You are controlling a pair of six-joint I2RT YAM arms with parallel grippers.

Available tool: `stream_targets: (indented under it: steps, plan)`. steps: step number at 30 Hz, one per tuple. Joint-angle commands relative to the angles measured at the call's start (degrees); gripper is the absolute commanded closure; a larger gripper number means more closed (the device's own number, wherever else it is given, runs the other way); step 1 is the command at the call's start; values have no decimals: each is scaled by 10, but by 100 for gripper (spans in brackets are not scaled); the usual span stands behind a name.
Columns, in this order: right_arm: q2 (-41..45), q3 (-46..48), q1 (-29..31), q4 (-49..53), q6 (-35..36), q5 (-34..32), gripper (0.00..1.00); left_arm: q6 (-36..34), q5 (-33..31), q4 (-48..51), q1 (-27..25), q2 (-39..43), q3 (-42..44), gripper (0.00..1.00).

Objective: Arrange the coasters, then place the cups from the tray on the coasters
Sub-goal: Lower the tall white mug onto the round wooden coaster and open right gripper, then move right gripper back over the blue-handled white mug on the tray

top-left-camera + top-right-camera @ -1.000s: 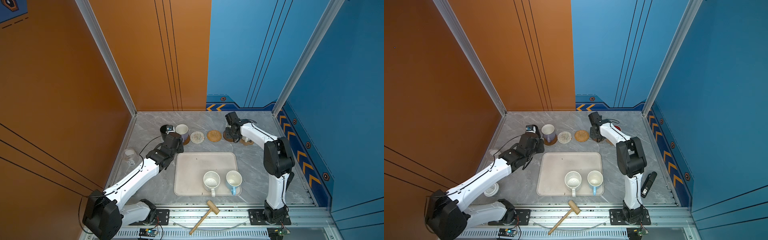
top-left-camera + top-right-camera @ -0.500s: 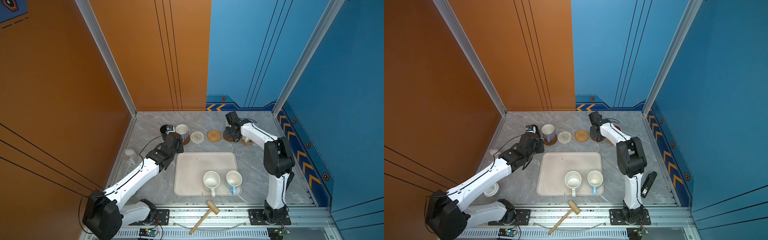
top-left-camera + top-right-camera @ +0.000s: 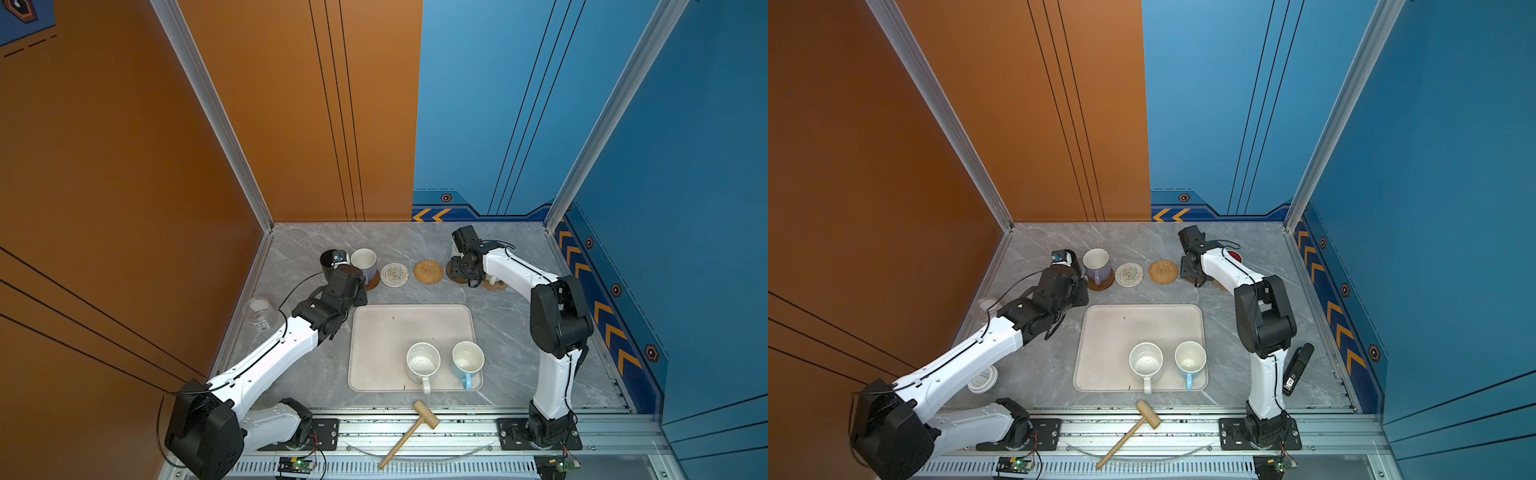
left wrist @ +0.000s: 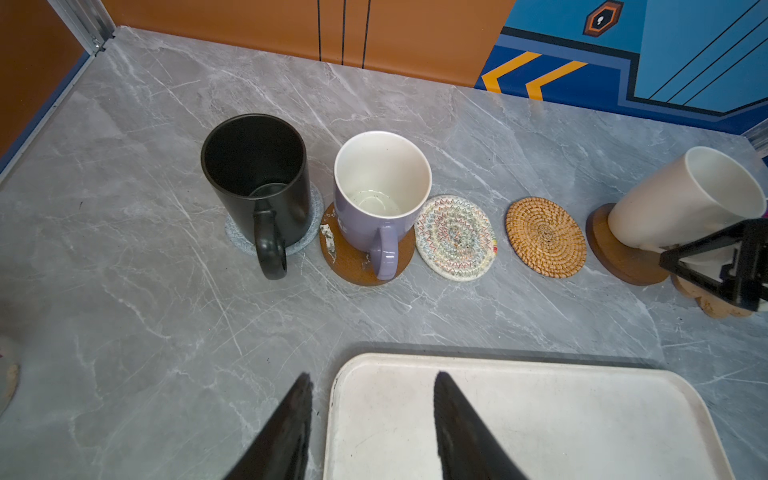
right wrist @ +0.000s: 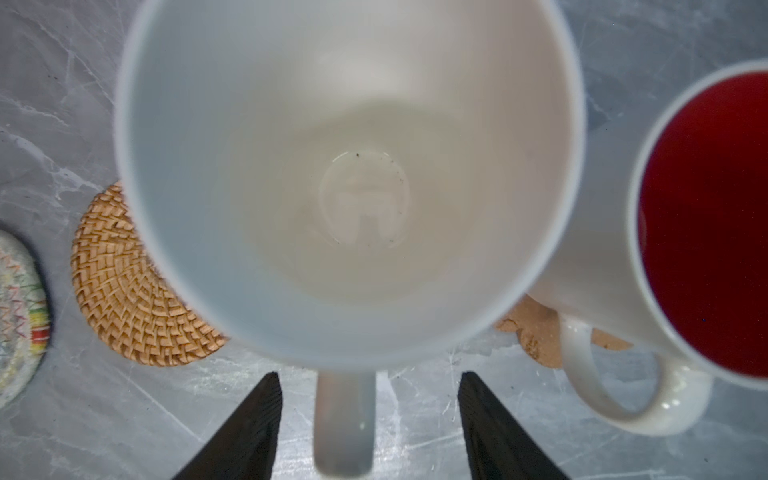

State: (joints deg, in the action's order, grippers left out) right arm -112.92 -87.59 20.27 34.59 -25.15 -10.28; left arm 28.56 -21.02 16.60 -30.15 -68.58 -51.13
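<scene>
Woven coaster (image 3: 394, 274) and rattan coaster (image 3: 428, 272) lie bare, so we count four of six placements done: speckled cup (image 3: 423, 362) and blue cup (image 3: 468, 360) wait in the tray (image 3: 382, 332), right gripper (image 5: 369, 376) spread astride the handle of the cream cup (image 5: 349, 187), left gripper (image 4: 372, 375) parted, empty.

We record a grey worktop (image 4: 124, 291) with white marble veining. The black mug (image 4: 257, 174) has a speckled grey coaster (image 4: 241, 243) under it. The lavender mug (image 4: 361, 224) is white inside, and its brown disc (image 4: 345, 266) bears white scuffs. The whitish woven round (image 4: 455, 237) carries multicoloured zigzag stitching. The rattan coaster (image 4: 545, 237) is tan. The cream-white mug (image 4: 673, 208) has a dark brown disc (image 4: 611, 253) beneath. The white mug (image 5: 706, 224) is red inside, and the paw coaster (image 5: 536, 336) is tan. The tray (image 3: 386, 340) is cream-white. The speckled mug (image 3: 423, 361) is white with dark flecks, and the light blue mug (image 3: 467, 361) is white inside.
</scene>
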Motion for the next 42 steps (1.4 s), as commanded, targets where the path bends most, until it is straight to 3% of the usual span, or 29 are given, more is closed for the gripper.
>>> stream_targets:
  steps: [1,6,11,16,23,33,42]
  plan:
    - [58,22,5,-3,-7,-4,29,2,-11,13,-7,11,-5,51]
    - [125,68,21,1,-12,-15,23,2,-9,12,-8,16,-1,51]
    - [224,112,59,54,-20,-54,24,1,0,3,-8,25,7,51]
    - [344,181,150,124,-80,-125,28,-2,16,-9,-10,30,15,51]
    - [469,260,325,202,-251,-203,33,-10,26,-21,-16,34,24,51]
    - [449,303,534,333,-487,-274,37,-5,12,-26,-43,60,42,51]
    - [407,305,651,389,-654,-266,40,-1,16,-34,-53,59,51,51]
